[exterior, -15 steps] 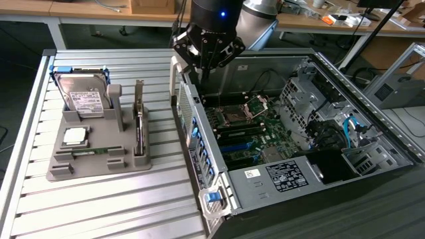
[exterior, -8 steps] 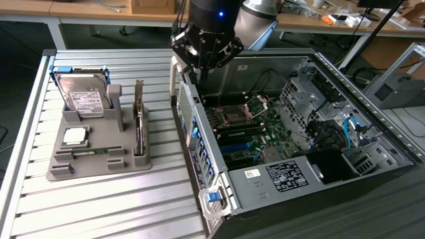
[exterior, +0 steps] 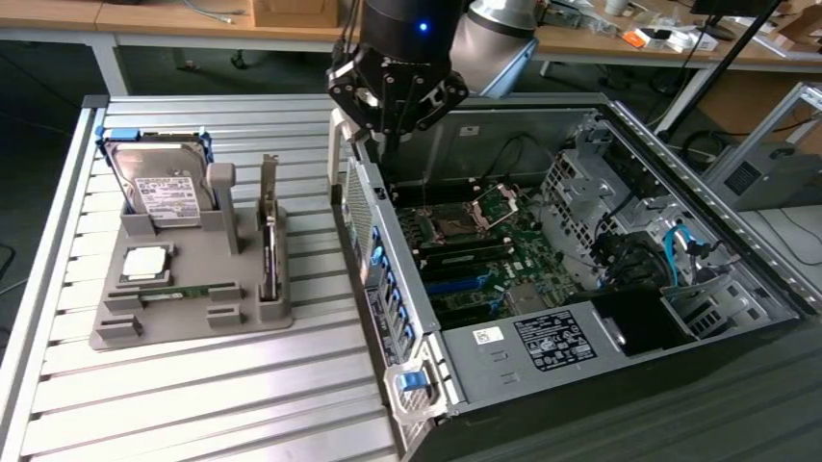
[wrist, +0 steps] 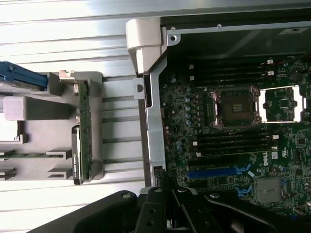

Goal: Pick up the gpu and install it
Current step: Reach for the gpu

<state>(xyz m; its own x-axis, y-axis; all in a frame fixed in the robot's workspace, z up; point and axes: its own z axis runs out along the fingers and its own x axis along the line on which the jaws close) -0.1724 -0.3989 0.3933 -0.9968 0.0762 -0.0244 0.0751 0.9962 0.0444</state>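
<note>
End effector (exterior: 388, 130) apart from upright gpu (exterior: 269, 241)

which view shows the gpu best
The exterior view: the gpu stands on edge in the grey holder, with its silver bracket and part of one side visible. The wrist view looks down on it, so the gpu is a thin brownish strip.

A bare strip of ribbed metal bench (exterior: 315, 289) runs between the grey plastic holder block (exterior: 192, 322) and the open computer case's upright silver rear wall (exterior: 370, 221), which bars the way across. The thin dark gpu card (exterior: 269, 241) stands on edge in the block, clear above, with a grey post (exterior: 221, 197) near it. The green motherboard (exterior: 482, 260) lies uncovered from above, hemmed by the metal drive cage (exterior: 598, 188).
</note>
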